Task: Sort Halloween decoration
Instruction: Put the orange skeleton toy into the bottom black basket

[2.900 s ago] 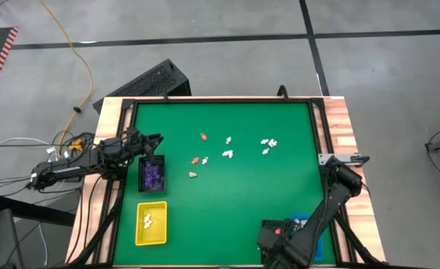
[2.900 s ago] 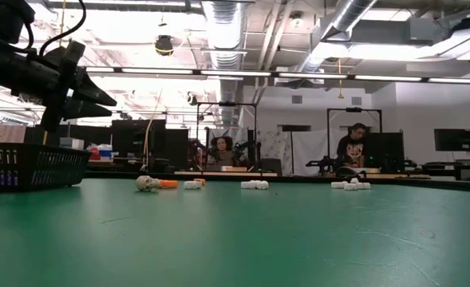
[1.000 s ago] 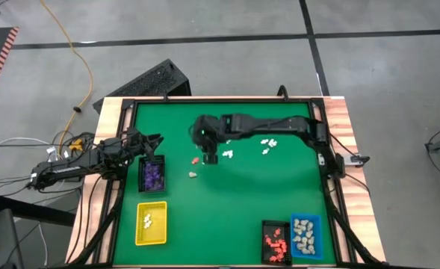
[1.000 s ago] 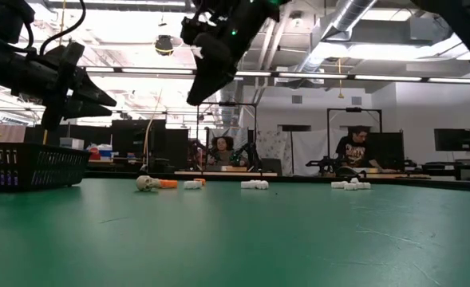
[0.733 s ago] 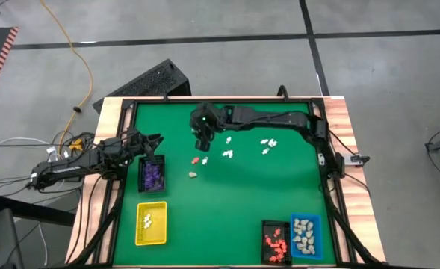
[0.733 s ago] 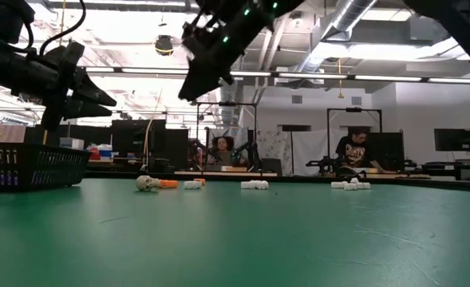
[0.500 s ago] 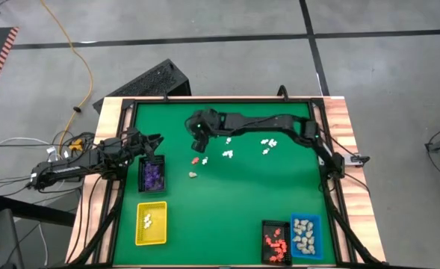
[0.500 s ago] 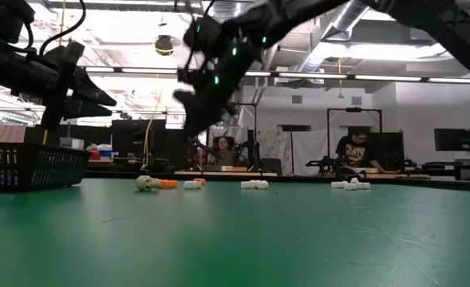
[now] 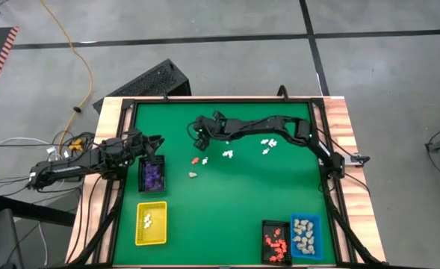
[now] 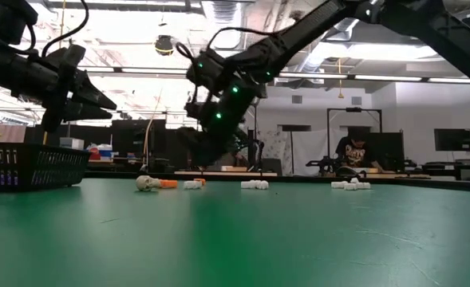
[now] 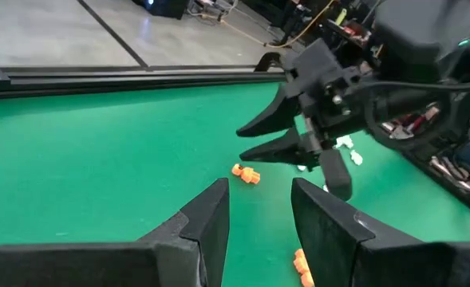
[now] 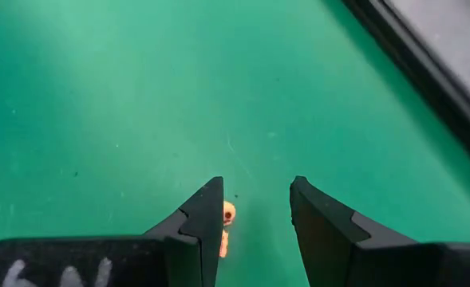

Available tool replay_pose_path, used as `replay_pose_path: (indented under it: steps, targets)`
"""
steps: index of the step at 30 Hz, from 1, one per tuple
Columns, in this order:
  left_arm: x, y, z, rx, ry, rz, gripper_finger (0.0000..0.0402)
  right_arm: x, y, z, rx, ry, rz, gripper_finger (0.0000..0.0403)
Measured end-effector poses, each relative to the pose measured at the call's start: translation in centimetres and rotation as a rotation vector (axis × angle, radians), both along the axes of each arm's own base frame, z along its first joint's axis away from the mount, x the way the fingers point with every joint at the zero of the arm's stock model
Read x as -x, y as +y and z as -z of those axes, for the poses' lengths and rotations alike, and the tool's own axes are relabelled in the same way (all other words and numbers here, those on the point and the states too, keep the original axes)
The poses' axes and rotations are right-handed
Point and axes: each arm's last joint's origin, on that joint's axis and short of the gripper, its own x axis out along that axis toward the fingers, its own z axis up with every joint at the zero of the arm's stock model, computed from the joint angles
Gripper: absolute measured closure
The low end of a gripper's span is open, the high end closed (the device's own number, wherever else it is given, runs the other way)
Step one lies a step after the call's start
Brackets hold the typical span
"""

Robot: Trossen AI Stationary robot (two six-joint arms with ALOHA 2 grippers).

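Over on the left, the left gripper (image 9: 158, 140) hangs above the black tray (image 9: 152, 175) of purple figurines, fingers apart and empty, waiting. Below it the yellow tray (image 9: 151, 223) holds white ones. Mid-table, the right gripper (image 9: 198, 131) reaches down over the far part of the green mat (image 9: 234, 202), jaws apart with nothing between them, an orange figurine (image 12: 227, 214) sitting just inside one finger. This looks like the approach to a pick: it needs to centre on that piece, drop and close. More orange, cream and white pieces (image 9: 226, 154) lie scattered nearby, with sorted ones in the trays at the near right.
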Motion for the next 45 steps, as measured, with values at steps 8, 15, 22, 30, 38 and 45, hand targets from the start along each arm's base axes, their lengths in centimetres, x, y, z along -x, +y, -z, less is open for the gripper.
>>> replay_pose_path:
  steps: [8,15,22,30,38,45]
  targets:
    - [0.0,0.0,0.0,-0.001,0.000,-0.007,0.0276,0.7,0.8,3.5,0.002,-0.159,0.015,0.0245]
    - [0.0,0.0,0.0,0.012,-0.009,-0.010,0.0276,1.9,1.2,5.5,0.008,-0.188,0.083,0.0245]
    - [0.0,0.0,0.0,0.013,-0.010,-0.011,0.0276,2.7,2.0,7.1,-0.020,-0.225,0.114,0.0255]
    - [0.0,0.0,0.0,0.020,-0.015,-0.012,0.0276,2.9,2.2,7.5,-0.047,-0.233,0.133,0.0361]
    - [0.0,0.0,0.0,0.030,-0.022,-0.014,0.0276,2.6,2.5,5.6,-0.032,-0.260,0.089,0.0378]
    - [0.0,0.0,0.0,0.029,-0.023,-0.015,0.0276,3.2,4.2,-0.2,0.010,-0.317,0.005,0.0383]
